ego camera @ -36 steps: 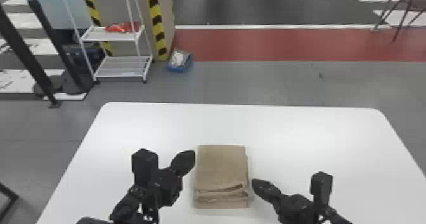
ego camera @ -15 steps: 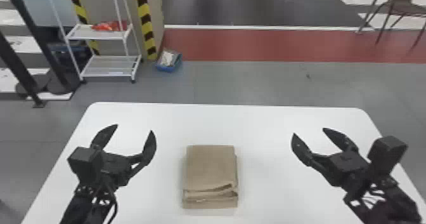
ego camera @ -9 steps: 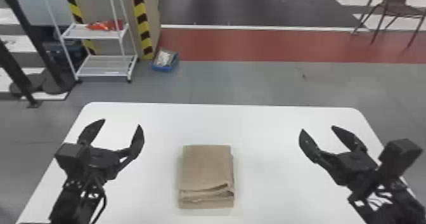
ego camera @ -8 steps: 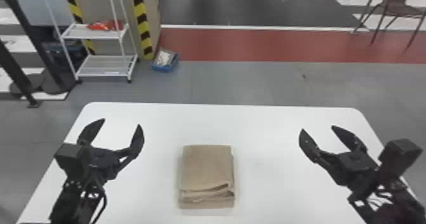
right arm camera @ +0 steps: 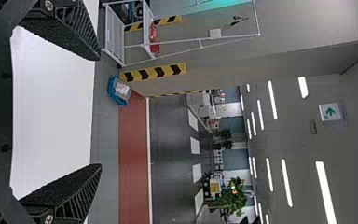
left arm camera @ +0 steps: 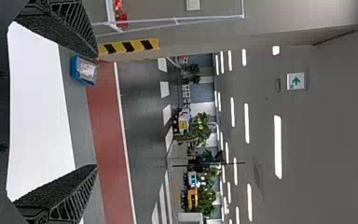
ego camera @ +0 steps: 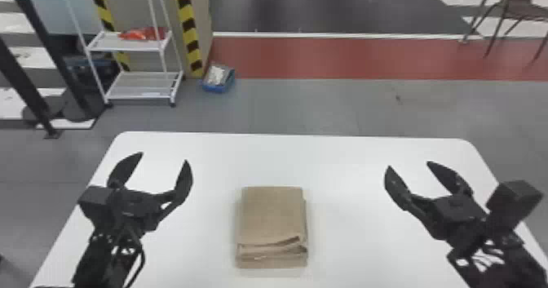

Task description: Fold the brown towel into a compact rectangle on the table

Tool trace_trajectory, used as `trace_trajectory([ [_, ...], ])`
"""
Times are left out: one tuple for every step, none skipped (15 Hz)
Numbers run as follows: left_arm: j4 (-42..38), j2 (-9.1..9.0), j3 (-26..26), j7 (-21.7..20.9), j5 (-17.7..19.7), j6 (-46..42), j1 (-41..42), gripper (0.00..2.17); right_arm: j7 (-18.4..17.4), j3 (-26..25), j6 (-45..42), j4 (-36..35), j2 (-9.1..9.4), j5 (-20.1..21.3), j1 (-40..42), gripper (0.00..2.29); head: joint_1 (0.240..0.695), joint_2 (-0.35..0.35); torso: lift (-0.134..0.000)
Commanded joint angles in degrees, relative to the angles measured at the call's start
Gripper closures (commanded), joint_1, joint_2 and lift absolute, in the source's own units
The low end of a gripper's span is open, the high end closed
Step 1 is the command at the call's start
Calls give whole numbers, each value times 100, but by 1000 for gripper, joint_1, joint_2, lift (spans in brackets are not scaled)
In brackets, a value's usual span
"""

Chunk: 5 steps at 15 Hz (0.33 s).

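Blue bin [ego camera: 215,88] w/ pale stuff in it sat on flr, approx 11 o'clock from brn towel [ego camera: 272,216]; wht rack [ego camera: 110,43], red item [ego camera: 142,34] on its upper shelf, stood approx at bin's 9. Sign [left arm camera: 295,81] had a grn arrow. The brn towel lay folded on wht tbl [ego camera: 346,156]. L grpr [ego camera: 164,156] at its 10, R grpr [ego camera: 409,164] at its 2, both open & empty, well apart from it; earlier, both were just beside it.

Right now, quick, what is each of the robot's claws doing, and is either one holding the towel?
Left gripper: open, holding nothing, beside the towel.
Right gripper: open, holding nothing, on the towel's other side.
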Motion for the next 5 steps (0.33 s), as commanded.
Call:
trace_trajectory([
  [2, -9, -17, -25, -6, 12, 2, 46, 1, 1, -61, 42, 5, -9, -11, 70, 695, -3, 0],
  [-7, -9, -26, -34, 2, 12, 2, 46, 1, 1, -61, 42, 5, -18, -11, 70, 695, -4, 0],
  [-15, -9, -35, -34, 2, 12, 2, 46, 1, 1, -61, 42, 5, -35, -11, 70, 695, -6, 0],
  [-15, -17, -44, -34, 2, 12, 2, 46, 1, 1, -78, 42, 5, -44, -11, 70, 695, -7, 0],
  [-15, -17, -44, -34, 2, 12, 2, 46, 1, 1, -113, 60, 5, -53, -11, 70, 695, -9, 0],
])
